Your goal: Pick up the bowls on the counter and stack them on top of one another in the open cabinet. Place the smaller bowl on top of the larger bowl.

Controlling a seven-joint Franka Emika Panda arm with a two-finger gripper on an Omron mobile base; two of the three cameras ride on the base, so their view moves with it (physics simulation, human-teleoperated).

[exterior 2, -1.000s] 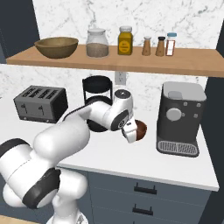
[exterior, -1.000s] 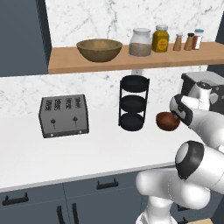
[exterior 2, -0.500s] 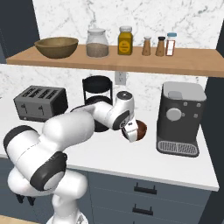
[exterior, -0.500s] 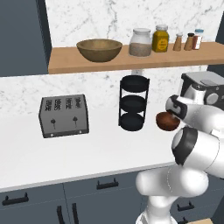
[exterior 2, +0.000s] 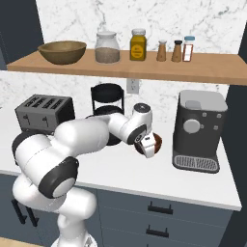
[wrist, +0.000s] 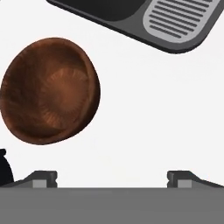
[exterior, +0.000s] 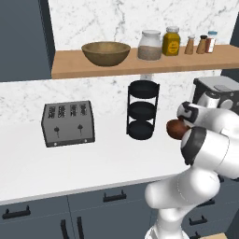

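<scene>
The larger bowl (exterior: 106, 52) (exterior 2: 62, 51), wide and light tan, stands upright at the left end of the open cabinet shelf (exterior: 186, 64) (exterior 2: 144, 72). The smaller bowl (exterior: 174, 129) (exterior 2: 155, 143) (wrist: 50, 89), dark reddish-brown, rests on the white counter (exterior: 93, 158) (exterior 2: 144, 169) to the left of the coffee machine. My gripper (exterior 2: 146, 144) (wrist: 113, 178) hovers close over it, open, with nothing between the fingers. In the hand view the bowl lies up and to the left of the gap, off centre. My own arm hides part of the bowl in the left base view.
A grey coffee machine (exterior 2: 198, 128) (exterior: 214, 91) stands right beside the small bowl, its drip tray (wrist: 153, 19) close by. A black three-tier rack (exterior: 142, 109) (exterior 2: 107, 96) and a toaster (exterior: 67, 123) (exterior 2: 44, 112) stand to the left. Jars and shakers (exterior: 172, 42) (exterior 2: 137, 45) line the shelf.
The arm's elbow has risen while the hand has stayed almost still over the small bowl. The jaws have remained open.
</scene>
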